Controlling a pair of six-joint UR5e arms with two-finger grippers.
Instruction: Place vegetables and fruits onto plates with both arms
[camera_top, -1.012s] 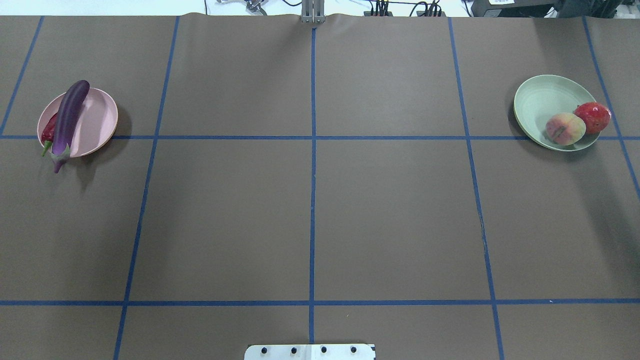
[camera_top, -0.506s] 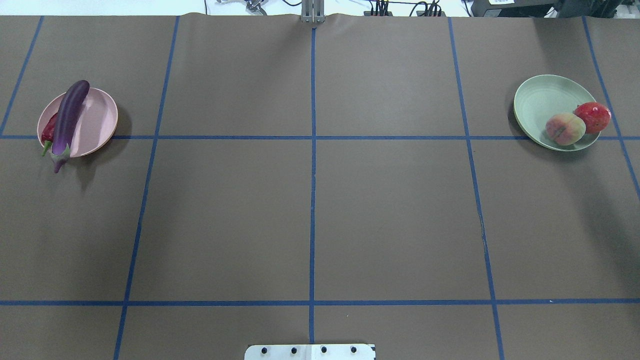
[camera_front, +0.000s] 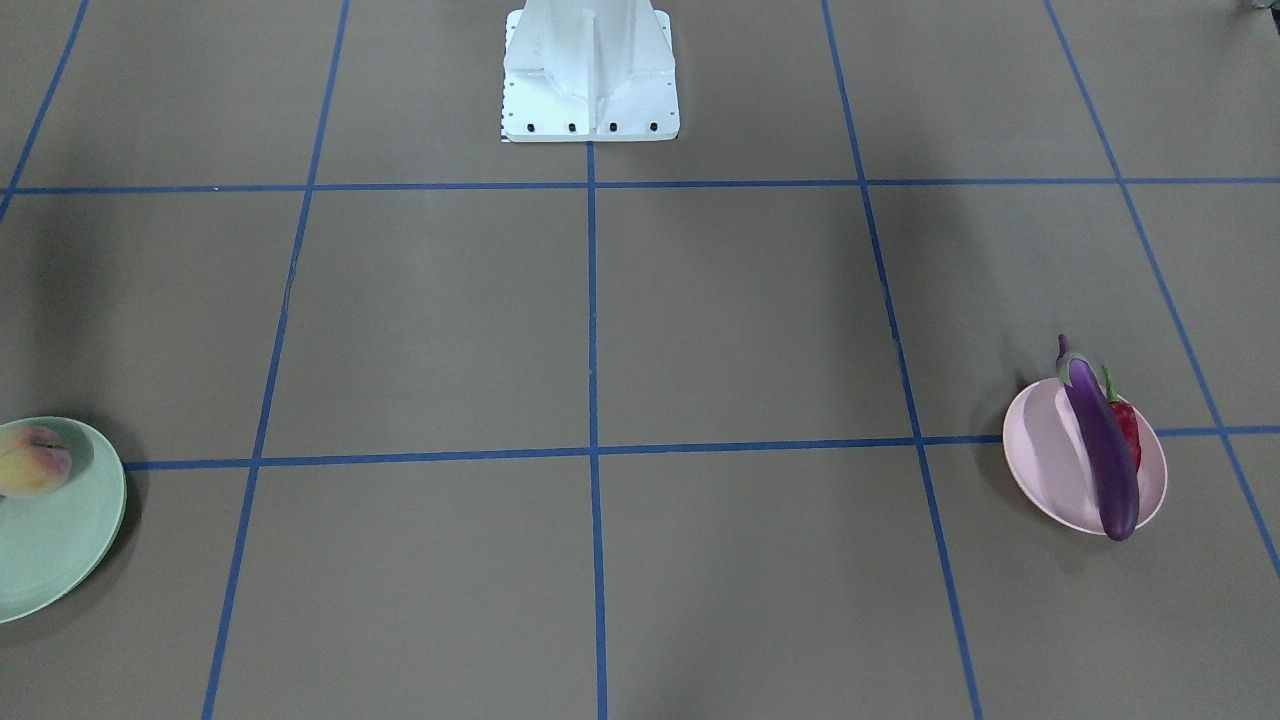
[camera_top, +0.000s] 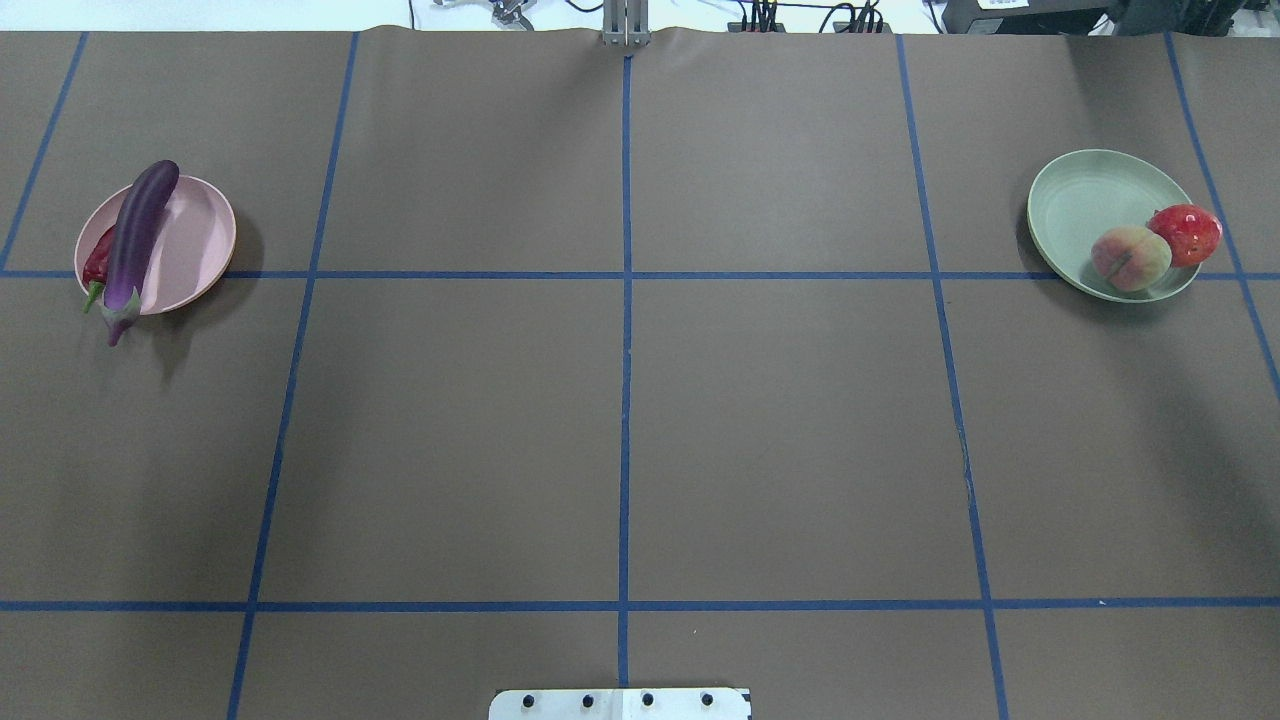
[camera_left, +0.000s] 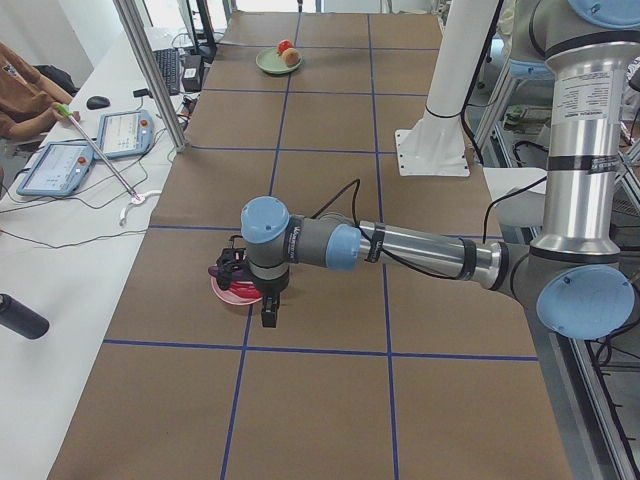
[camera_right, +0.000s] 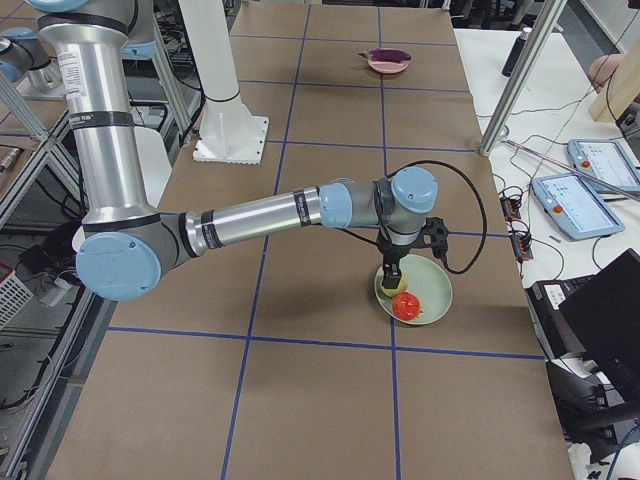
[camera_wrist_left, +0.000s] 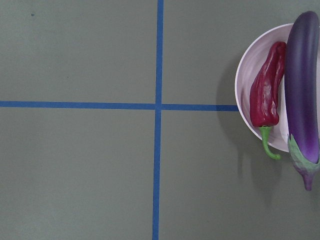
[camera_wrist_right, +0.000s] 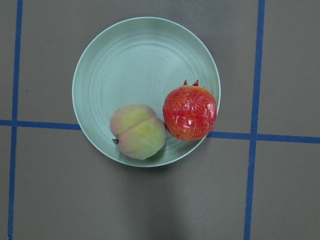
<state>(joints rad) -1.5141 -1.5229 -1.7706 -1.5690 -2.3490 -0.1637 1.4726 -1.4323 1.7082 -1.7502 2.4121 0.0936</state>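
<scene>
The purple eggplant (camera_top: 133, 240) and the red chili pepper (camera_top: 98, 258) lie on the pink plate (camera_top: 195, 245) at the far left; the left wrist view shows the eggplant (camera_wrist_left: 301, 85) and chili (camera_wrist_left: 267, 87). The peach (camera_top: 1130, 257) and the orange-red fruit (camera_top: 1185, 234) sit on the mint plate (camera_top: 1080, 200) at the far right, also in the right wrist view (camera_wrist_right: 135, 65). My left gripper (camera_left: 268, 318) hangs above the pink plate (camera_left: 232, 293). My right gripper (camera_right: 392, 275) hangs above the mint plate (camera_right: 430, 290). Both are open.
The white robot base (camera_front: 590, 75) stands at the table's near middle edge. Blue tape lines cross the brown table. Tablets (camera_left: 60, 165) and cables lie on a side bench beyond an aluminium post (camera_left: 150, 70).
</scene>
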